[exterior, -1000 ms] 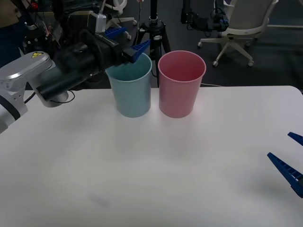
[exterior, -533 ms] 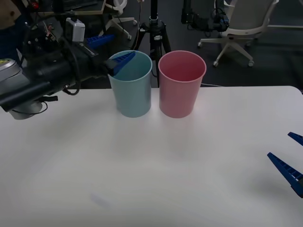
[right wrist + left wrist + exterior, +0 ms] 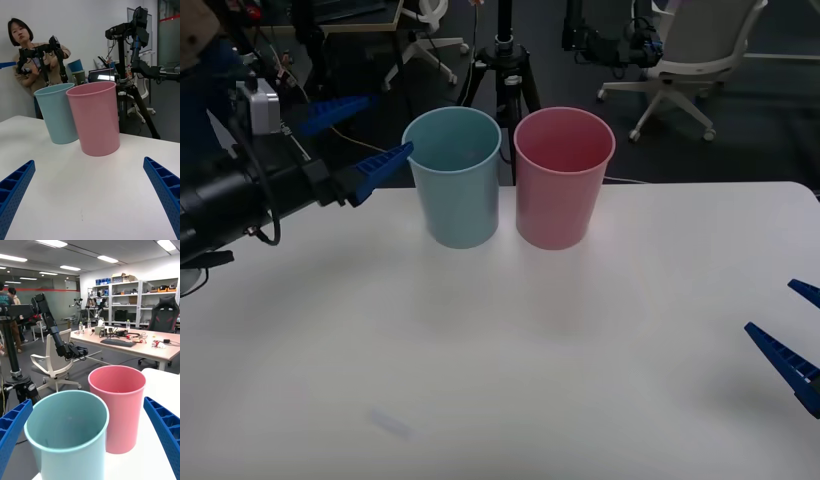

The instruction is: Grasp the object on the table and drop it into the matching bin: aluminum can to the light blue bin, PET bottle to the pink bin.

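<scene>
Left end effector (image 3: 360, 137) now back from above light blue bin (image 3: 454, 180), leftward.

Robot with a black cylindrical left forearm trailing black cables and carrying a small grey-white box on top, ending in a left gripper (image 3: 358, 135) of long blue ribbed fingers; the right gripper (image 3: 792, 335) has matching blue ribbed, tapering fingers (image 3: 165, 189)

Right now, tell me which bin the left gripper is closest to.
The light blue bin. The left gripper hangs open just off its rim on the robot's left; the pink bin stands on the blue bin's far side.
</scene>
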Controlling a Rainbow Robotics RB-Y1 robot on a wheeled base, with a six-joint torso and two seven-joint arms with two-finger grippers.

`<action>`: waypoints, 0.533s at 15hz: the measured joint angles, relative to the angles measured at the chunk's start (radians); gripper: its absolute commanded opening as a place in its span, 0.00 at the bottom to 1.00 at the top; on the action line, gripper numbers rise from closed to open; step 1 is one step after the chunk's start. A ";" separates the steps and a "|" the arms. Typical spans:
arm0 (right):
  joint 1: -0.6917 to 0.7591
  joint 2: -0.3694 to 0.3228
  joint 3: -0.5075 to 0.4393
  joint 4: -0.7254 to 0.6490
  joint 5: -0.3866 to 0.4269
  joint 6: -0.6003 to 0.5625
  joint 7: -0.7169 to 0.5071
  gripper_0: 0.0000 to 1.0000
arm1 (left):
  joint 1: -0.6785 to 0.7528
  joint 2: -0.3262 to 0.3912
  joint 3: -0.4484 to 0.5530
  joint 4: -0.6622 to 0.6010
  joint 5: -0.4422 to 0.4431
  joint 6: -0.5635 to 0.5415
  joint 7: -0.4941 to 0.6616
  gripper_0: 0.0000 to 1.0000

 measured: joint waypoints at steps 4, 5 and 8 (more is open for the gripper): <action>0.000 0.000 0.000 0.000 0.000 0.000 0.000 1.00 | 0.163 -0.009 0.133 -0.003 -0.036 -0.091 -0.003 1.00; 0.000 0.000 0.000 0.000 0.000 0.000 0.000 1.00 | 0.204 -0.020 0.172 -0.004 -0.059 -0.115 -0.002 1.00; 0.000 0.000 0.000 0.000 0.000 0.000 0.000 1.00 | 0.319 -0.106 0.308 -0.004 -0.182 -0.181 0.010 1.00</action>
